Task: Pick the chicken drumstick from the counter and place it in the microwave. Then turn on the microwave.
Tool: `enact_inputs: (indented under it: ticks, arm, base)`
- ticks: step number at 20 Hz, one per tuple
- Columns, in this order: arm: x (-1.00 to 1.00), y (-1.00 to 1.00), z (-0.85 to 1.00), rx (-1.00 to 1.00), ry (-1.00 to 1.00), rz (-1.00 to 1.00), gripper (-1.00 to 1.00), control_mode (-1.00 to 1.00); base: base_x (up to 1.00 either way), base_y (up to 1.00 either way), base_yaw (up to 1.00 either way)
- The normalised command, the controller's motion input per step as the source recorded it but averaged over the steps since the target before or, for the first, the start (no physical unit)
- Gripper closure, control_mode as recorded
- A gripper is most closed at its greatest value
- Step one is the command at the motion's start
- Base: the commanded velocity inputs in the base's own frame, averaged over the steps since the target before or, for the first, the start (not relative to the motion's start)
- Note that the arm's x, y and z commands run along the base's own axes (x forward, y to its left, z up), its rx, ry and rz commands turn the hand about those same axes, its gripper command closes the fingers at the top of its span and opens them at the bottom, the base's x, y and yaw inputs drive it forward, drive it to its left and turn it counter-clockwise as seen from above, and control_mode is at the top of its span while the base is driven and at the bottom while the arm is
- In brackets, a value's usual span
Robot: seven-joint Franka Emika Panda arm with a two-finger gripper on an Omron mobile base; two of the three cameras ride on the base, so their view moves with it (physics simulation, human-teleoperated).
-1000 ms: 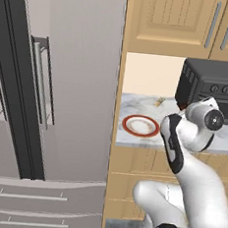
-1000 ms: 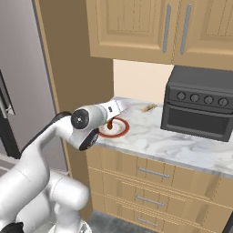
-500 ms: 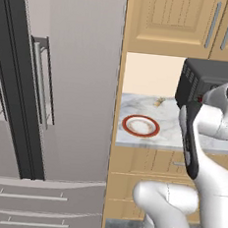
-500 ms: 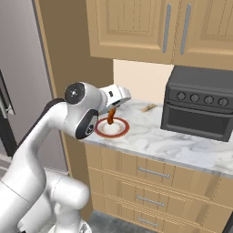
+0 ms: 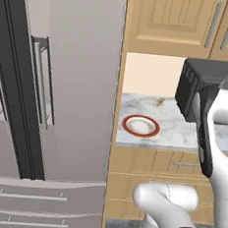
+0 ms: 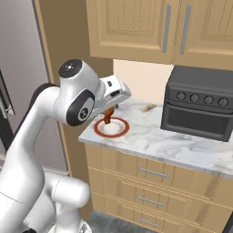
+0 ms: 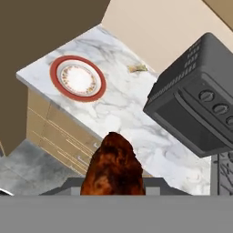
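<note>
Hand view: tool (image 7: pixel 113 191) grips one chicken drumstick (image 7: pixel 113 168) (one plate (image 7: pixel 78 78), one toaster oven (image 7: pixel 195 104) below).

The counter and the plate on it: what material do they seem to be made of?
The counter looks like polished marble or an imitation: pale grey-white with soft grey veins. The plate looks like glazed ceramic: a white centre, a red-brown rim and a ring of small dots. Both are rendered, so this is only appearance.

Red-rimmed plate (image 7: pixel 78 78) — reddish-brown drumstick (image 7: pixel 113 166), blk toaster oven (image 7: pixel 195 104).
</note>
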Motion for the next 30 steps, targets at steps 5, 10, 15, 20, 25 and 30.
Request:
enact_inputs:
  ticks: [5, 10, 15, 20, 25, 30]
  arm:
    - [-0.55, 0.11, 0.03, -0.01, 0.0, 0.0, 1.0, -1.0]
    - [-0.51, 0.22, 0.1, -0.01, -0.07, 0.0, 1.0, -1.0]
    - [-0.38, 0.31, 0.1, -0.02, -0.11, -0.02, 1.0, -1.0]
    - [-0.33, 0.28, 0.2, -0.01, -0.09, -0.02, 1.0, -1.0]
    - [-0.28, 0.22, 0.3, 0.0, -0.04, -0.01, 1.0, -1.0]
    - [-0.24, 0.18, 0.3, 0.0, 0.0, 0.0, 1.0, -1.0]
  base:
    - [0.0, 0.0, 0.0]
    - [0.0, 0.0, 0.0]
    - [0.0, 0.0, 0.0]
    - [0.0, 0.0, 0.0]
    - [0.0, 0.0, 0.0]
    - [0.0, 0.0, 0.0]
